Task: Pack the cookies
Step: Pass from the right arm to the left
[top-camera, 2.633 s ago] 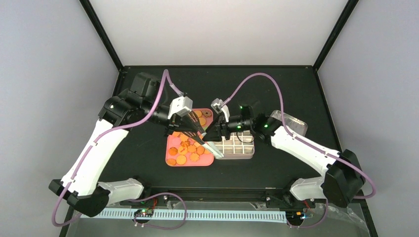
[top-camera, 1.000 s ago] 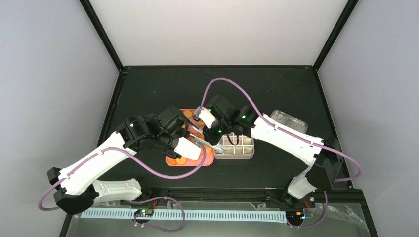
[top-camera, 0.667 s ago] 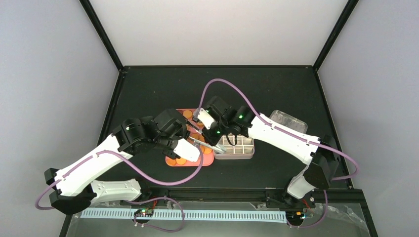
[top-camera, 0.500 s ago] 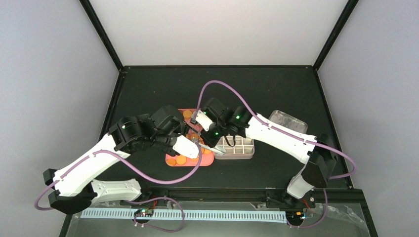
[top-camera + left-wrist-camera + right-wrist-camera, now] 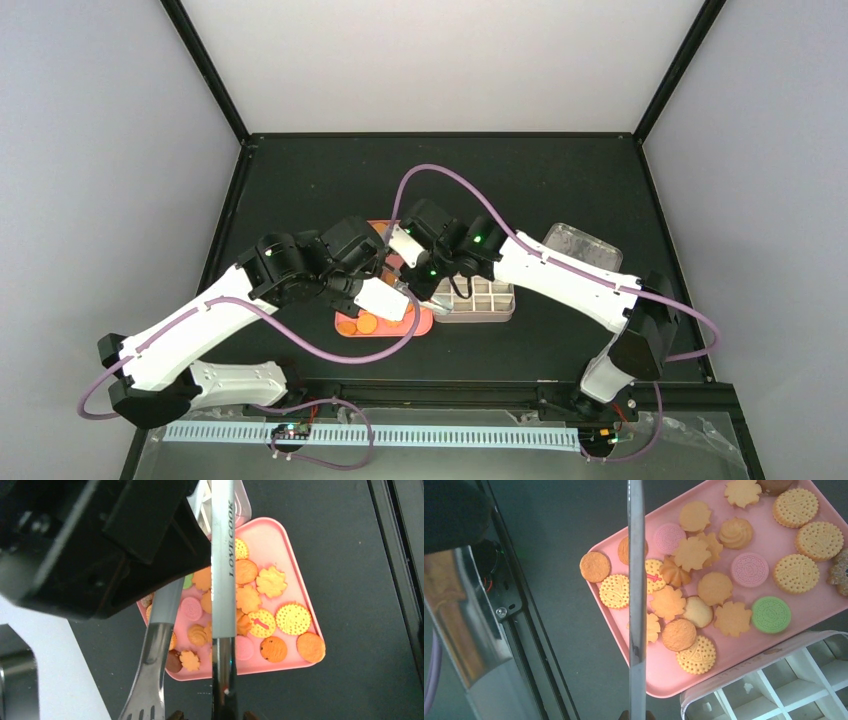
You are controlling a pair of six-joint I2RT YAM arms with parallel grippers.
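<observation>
Both arms meet over the pink tray (image 5: 726, 647), which lies on the black table (image 5: 300, 170) just left of a white divided box (image 5: 480, 314) and touching it. The cookies (image 5: 667, 602) lie loose on the tray, mostly orange rounds and flower shapes, with a few pink, one green and one dark with chips; none show in the box compartments in view. Metal tongs (image 5: 222, 580) (grey grips, "LOVE COOK" printed on one) hang above the cookies. The right gripper (image 5: 420, 275) has its fingertips either side of one grey grip. The left gripper (image 5: 400, 300) has its fingertips either side of one tong arm, though I cannot tell whether they pinch it.
</observation>
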